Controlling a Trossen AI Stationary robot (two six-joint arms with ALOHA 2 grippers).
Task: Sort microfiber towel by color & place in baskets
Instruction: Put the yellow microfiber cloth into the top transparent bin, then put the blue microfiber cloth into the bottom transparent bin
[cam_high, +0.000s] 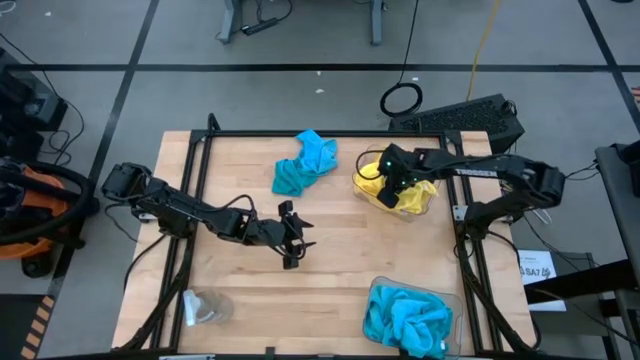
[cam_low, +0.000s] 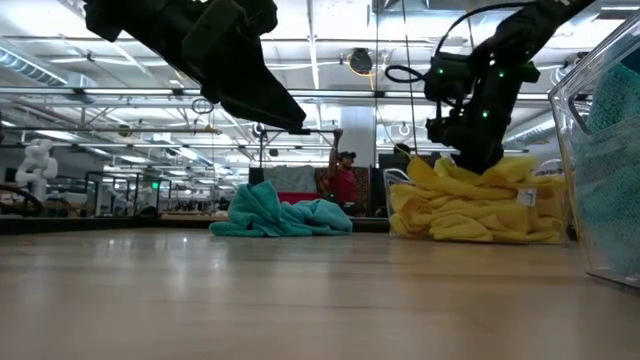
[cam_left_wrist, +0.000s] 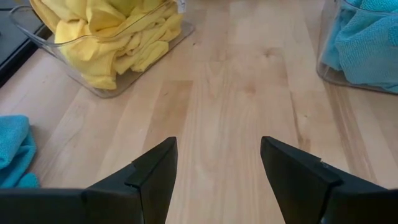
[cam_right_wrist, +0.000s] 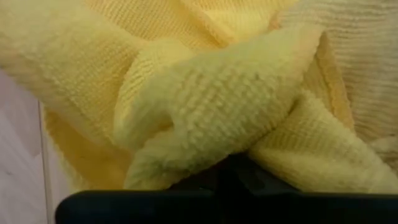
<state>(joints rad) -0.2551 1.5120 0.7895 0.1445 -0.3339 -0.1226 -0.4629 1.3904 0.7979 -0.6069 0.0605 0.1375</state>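
Note:
A turquoise towel lies crumpled on the table's far middle. Yellow towels (cam_high: 412, 200) fill a clear basket (cam_high: 358, 186) at the far right. Turquoise towels (cam_high: 408, 318) fill the second basket (cam_high: 452, 300) at the near right. My right gripper (cam_high: 393, 188) is shut and points steeply down into the yellow pile (cam_right_wrist: 205, 93). My left gripper (cam_high: 292, 240) hangs open over the bare middle of the table, with nothing between its fingers (cam_left_wrist: 155, 168). My right gripper meets the top of the yellow towel pile (cam_right_wrist: 186, 162) in the basket, coming from above and pointing steeply down. A fold of yellow cloth lies over its shut fingertips. Whether any cloth is between the fingers cannot be told.
A small clear glassy object (cam_high: 205, 308) lies at the near left. A black frame (cam_high: 200, 150) runs along the table's sides. Bare wood spreads over the table's middle and near part. A large black box lies beyond the far edge.

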